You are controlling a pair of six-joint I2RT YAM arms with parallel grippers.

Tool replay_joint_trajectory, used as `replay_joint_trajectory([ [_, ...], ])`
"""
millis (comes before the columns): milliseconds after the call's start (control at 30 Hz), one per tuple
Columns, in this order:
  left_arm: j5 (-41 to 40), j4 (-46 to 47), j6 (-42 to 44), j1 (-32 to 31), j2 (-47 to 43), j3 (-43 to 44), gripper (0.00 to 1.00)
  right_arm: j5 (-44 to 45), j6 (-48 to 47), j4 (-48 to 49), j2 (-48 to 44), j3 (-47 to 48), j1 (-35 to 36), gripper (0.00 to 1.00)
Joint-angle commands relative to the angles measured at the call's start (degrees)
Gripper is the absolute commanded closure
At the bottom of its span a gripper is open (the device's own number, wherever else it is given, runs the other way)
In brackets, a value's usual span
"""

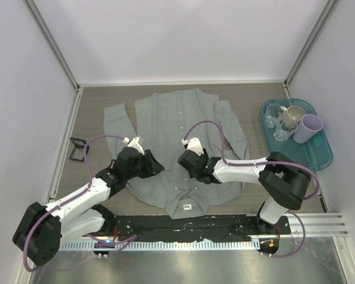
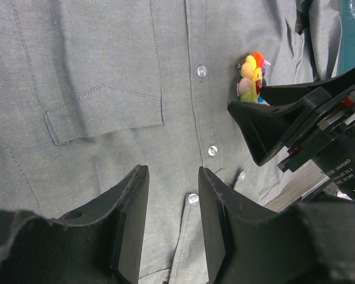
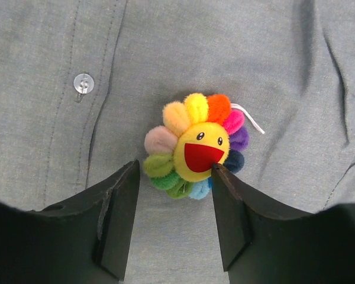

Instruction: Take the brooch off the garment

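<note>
Through the right wrist camera I'm watching the right gripper (image 3: 176, 167) hovering low over the cloth with its jaws standing apart. The brooch (image 3: 192, 148) is sitting just ahead of the gap between them, its lower petals dipping in between the two fingertips. The right-hand finger (image 3: 234, 213) is lying against the blue petals, though I cannot tell whether it is actually touching them. The flower's yellow face is looking up at the camera, and the brooch is resting flat on the garment (image 3: 272, 59). A white button (image 3: 83, 83) is showing ahead and to the left of the gripper.

The left gripper (image 2: 173, 171) is also holding its jaws apart, with nothing between them but grey cloth and the button strip. From there the brooch (image 2: 252, 77) is lying ahead and to the right, just beyond the tips of the other arm's fingers. A chest pocket (image 2: 106, 112) is lying ahead and to the left.

From above, both grippers are hanging over the middle of the garment (image 1: 171, 118), which is lying spread across the tabletop (image 1: 254, 94). Well off beyond the right gripper, a teal tray (image 1: 319, 157) is carrying glassware and a lilac cup (image 1: 312, 127).
</note>
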Motion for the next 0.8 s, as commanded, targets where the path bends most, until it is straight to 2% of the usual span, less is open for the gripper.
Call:
replay_joint_trajectory([
  [0, 0.4, -1.0, 0.3, -0.2, -1.3, 1.8, 0.57, 2.1, 1.1, 2.9, 0.5, 0.8, -0.5, 0.45],
  [133, 1.5, -2.5, 0.3, -0.3, -1.4, 3.3, 0.55, 1.5, 3.5, 3.5, -1.1, 0.2, -0.9, 0.58],
  [367, 3.2, -3.1, 0.5, -1.7, 0.9, 8.3, 0.53, -0.3, 12.1, 4.2, -6.3, -2.7, -1.4, 0.73],
  [400, 3.3, -2.8, 0.6, -2.2, 1.7, 9.0, 0.52, -0.8, 12.9, 5.7, -7.8, -3.5, -1.5, 0.74],
  [467, 3.4, -2.4, 0.9, -3.7, 4.5, 11.1, 0.51, -2.4, 15.4, 7.7, -9.4, -6.2, -2.1, 0.85],
  [633, 5.3, 2.4, 0.6, -6.2, 11.7, 14.2, 0.48, -5.5, 17.6, 16.6, -16.4, -13.5, -3.1, 0.99],
  [767, 7.7, 7.4, -1.7, -7.3, 19.2, 16.3, 0.40, -8.6, 20.3, 24.2, -22.4, -20.7, -4.8, 0.99],
])
